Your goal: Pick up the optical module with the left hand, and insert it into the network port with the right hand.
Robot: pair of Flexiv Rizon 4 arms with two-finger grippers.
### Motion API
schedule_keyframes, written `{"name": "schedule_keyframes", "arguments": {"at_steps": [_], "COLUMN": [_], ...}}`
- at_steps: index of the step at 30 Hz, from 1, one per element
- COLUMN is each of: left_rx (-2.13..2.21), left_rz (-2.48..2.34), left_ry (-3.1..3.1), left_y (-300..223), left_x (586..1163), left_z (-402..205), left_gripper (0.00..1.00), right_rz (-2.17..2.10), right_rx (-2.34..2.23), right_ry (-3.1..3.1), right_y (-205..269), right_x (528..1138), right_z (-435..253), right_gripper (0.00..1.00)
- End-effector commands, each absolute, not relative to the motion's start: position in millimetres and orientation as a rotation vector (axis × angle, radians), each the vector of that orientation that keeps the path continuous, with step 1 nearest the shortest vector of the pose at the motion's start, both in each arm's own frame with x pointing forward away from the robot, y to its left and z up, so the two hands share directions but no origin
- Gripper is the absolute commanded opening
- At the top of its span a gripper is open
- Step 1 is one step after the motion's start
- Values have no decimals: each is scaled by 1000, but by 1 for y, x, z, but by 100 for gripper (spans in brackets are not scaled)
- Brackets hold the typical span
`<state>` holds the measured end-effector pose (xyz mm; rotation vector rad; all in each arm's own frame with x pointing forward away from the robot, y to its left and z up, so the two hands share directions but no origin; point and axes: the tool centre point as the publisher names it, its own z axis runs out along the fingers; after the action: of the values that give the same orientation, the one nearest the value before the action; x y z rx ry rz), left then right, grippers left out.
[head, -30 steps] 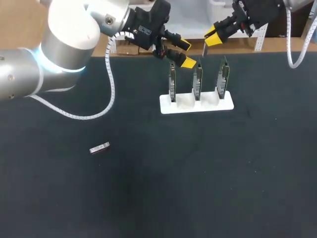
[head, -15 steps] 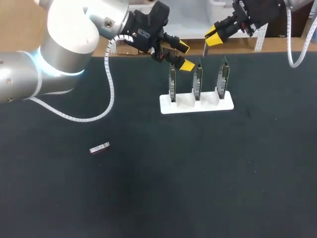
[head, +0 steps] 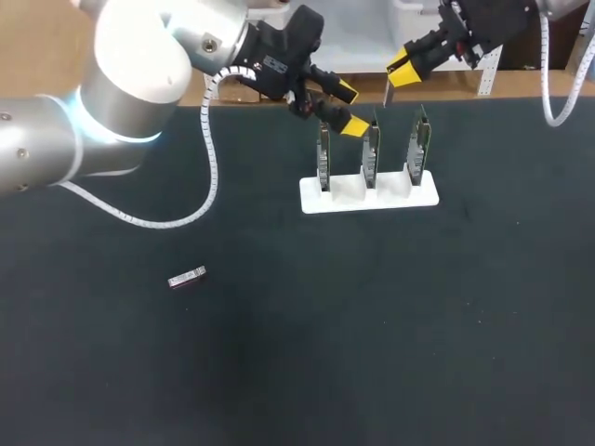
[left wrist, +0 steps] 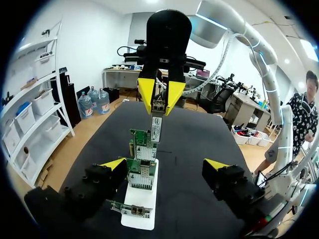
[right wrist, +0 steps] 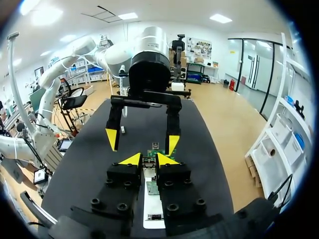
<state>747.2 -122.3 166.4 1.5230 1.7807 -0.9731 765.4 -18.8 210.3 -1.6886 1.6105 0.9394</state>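
The left gripper (head: 350, 108) hangs over the table's (head: 372, 325) far side at about 12 o'clock. Its fingers (head: 346, 90) are spread wide, holding and touching nothing. One tip sits just above the row of cards (head: 370, 149). In its wrist view the tips stand either side of the cards, apart from them.

Farther off, at about 1 o'clock, the right gripper (left wrist: 159, 105) is clamped on the module (left wrist: 156, 127), pinching its upper end from two sides. The module's long axis is upright and its free end points straight down at the cards in the white stand (head: 369, 197), without touching them.

A spare module (head: 187, 277) lies flat at about 8 o'clock, well apart from both grippers. Its long axis runs close to the 9–3 line, with the 3 o'clock end turned slightly toward the far edge.

Against half a second ago, the left gripper has shifted a little toward the stand. The right gripper, both modules and the stand sit as before.
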Motion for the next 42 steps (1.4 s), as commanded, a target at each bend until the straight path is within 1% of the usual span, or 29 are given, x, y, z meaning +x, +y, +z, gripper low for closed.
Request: {"name": "schedule_keyframes", "arguments": {"at_steps": [1,14,42], "left_rx": [1526,1528,1528], "left_rz": [-982,-979,-979], "left_ry": [1778,1776,1776], "left_y": [-126,-127,-127], "left_x": [751,752,752], "left_z": [164,164,164], "left_gripper": [100,100,100], "right_rz": [936,938,936], "right_rx": [-1684,-1703,-1781], "right_ry": [1611,1609,1634], "right_y": [-20,-22,-2], "right_x": [763,763,778], "right_z": [210,209,184], "right_gripper": [0,0,0]}}
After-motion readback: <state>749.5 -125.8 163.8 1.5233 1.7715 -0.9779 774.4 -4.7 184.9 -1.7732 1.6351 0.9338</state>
